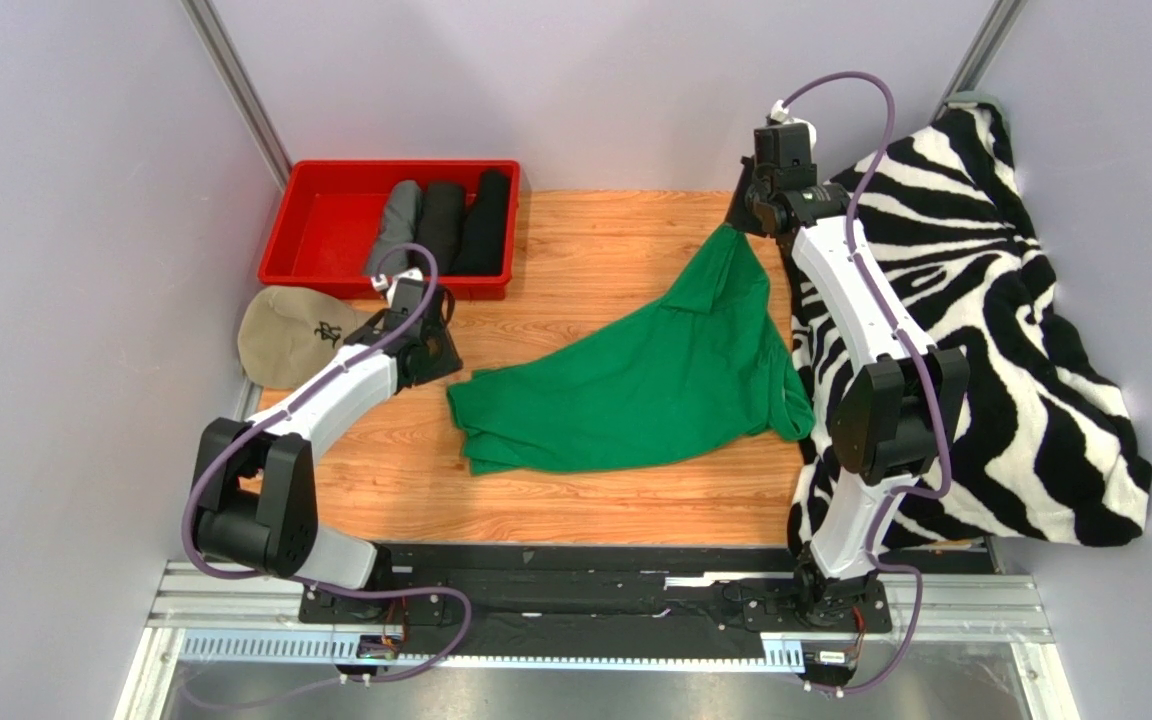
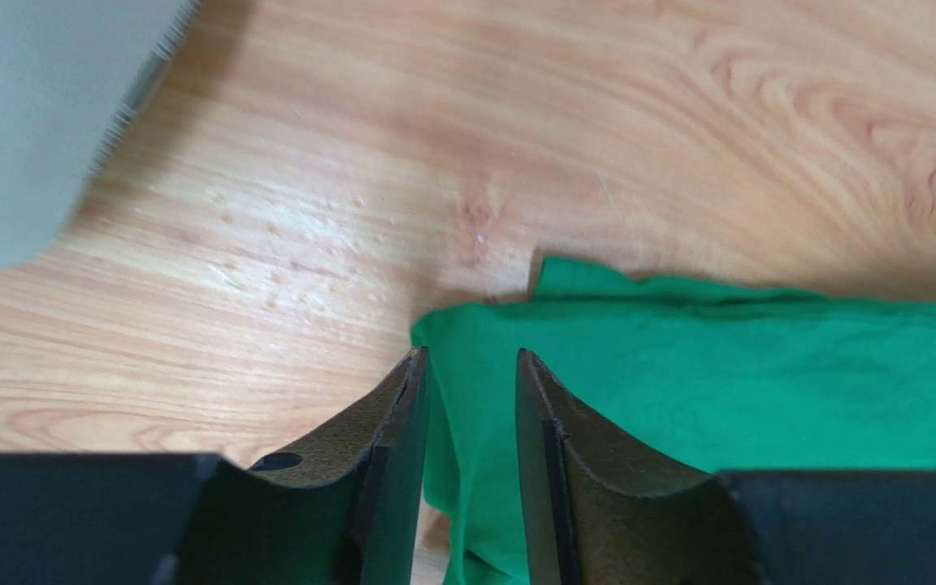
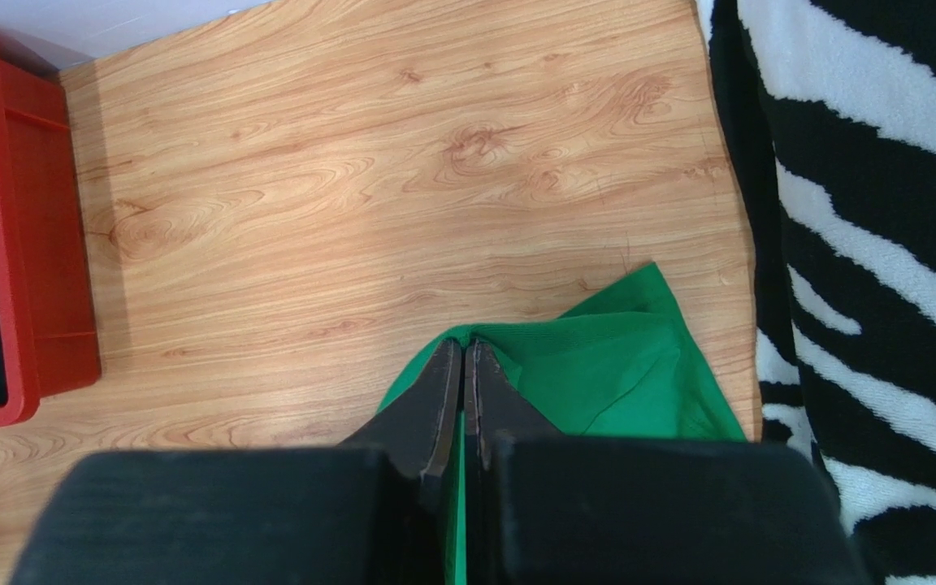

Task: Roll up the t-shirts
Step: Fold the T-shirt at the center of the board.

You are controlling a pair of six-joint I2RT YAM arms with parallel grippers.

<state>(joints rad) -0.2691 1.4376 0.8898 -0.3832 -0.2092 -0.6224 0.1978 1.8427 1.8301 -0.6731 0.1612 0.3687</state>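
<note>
The bright green t-shirt (image 1: 642, 383) lies crumpled on the wooden table, its far corner pulled up toward the back. My right gripper (image 1: 743, 225) is shut on that corner; in the right wrist view the closed gripper (image 3: 462, 345) pinches green fabric (image 3: 607, 366). My left gripper (image 1: 440, 360) is at the shirt's left edge. In the left wrist view this gripper (image 2: 469, 356) is open, with the shirt's edge (image 2: 705, 366) lying below the fingers. One dark grey rolled shirt (image 1: 394, 225) and two black ones (image 1: 462, 225) lie in the red tray (image 1: 324, 195).
A beige cap (image 1: 289, 333) lies left of the left gripper, just in front of the tray. A zebra-striped blanket (image 1: 988, 300) covers the table's right side, also seen in the right wrist view (image 3: 876, 244). Grey walls enclose the table.
</note>
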